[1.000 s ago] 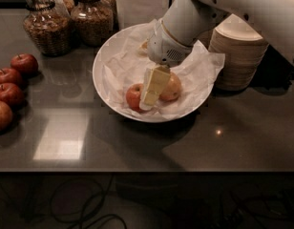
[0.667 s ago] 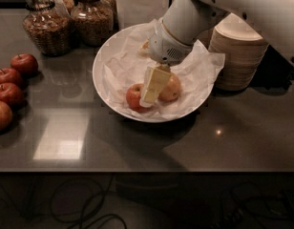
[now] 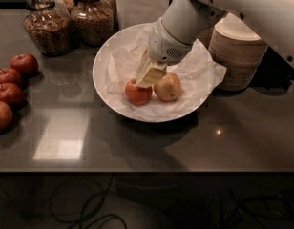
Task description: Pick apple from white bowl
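The white bowl point(image 3: 103, 86) stands in the middle of the dark counter, lined with crinkled white paper. In it lie the red-orange apple point(image 3: 137, 94) and, touching it on the right, a paler yellow-tan apple point(image 3: 168, 87). My gripper point(image 3: 149, 75) reaches down from the upper right into the bowl. Its tip is right above the red-orange apple and covers that apple's top right edge. I cannot tell whether it touches the apple.
Several deep-red apples point(image 3: 9, 93) lie at the counter's left edge. Glass jars point(image 3: 47, 25) stand at the back left. A stack of small beige bowls point(image 3: 237, 51) stands just right of the white bowl, under my arm. The counter's front edge point(image 3: 147, 170) is near.
My gripper has moved a little up and to the left, so more of the red-orange apple shows. The red-orange apple has shifted slightly toward the back of the bowl.
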`<state>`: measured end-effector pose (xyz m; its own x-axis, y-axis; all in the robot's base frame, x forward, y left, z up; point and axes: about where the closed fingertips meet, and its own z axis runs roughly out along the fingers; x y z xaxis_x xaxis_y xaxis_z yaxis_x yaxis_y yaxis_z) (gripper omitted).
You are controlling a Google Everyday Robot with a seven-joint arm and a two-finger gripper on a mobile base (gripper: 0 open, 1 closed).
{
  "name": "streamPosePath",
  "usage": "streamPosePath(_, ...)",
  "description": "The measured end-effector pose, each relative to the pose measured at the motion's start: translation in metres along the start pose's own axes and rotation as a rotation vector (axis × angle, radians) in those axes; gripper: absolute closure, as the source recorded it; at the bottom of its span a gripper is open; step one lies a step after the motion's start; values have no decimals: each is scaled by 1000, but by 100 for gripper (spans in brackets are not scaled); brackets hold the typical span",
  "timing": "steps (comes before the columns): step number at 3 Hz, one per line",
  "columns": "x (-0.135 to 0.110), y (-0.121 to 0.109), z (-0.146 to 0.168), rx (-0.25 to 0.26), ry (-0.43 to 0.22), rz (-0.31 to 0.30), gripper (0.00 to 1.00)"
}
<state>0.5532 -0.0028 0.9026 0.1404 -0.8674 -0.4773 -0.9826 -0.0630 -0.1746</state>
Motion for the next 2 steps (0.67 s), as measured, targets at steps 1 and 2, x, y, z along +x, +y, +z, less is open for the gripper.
streamPosePath(1,3,3,3,-10,-1,2,68)
streamPosePath(2,0,5,3,-13,-5,-4,50)
